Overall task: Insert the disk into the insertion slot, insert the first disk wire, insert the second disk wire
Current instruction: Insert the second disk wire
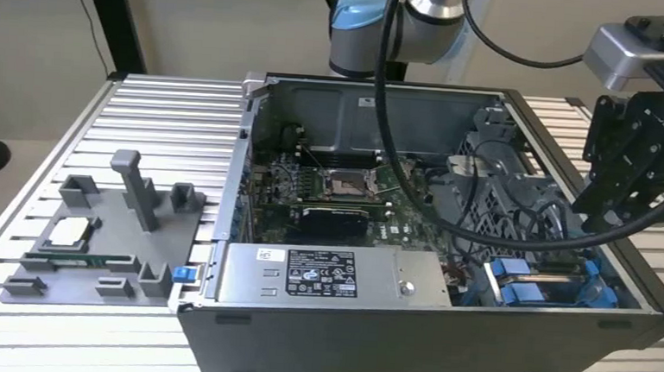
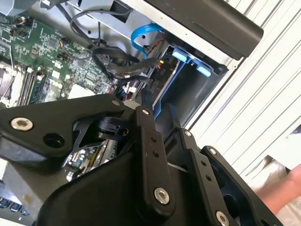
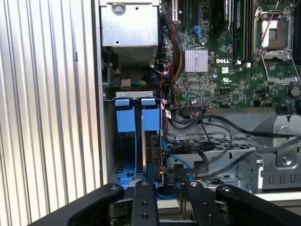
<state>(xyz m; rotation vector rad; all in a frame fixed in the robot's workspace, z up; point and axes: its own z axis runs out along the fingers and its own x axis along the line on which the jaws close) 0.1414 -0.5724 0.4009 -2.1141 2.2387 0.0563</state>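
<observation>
Pincer point(image 3: 164, 186) — above insertion slot point(image 3: 123, 169)

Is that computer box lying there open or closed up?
Open. The computer case has no cover on its upper side, so the green circuit board inside is in plain sight.

I am operating in a robotics lab: an opened grey metal computer case point(image 1: 416, 329) lies on a ribbed aluminium workbench point(image 1: 163, 115). A grey plastic parts fixture point(image 1: 104, 241) sits beside it.
</observation>
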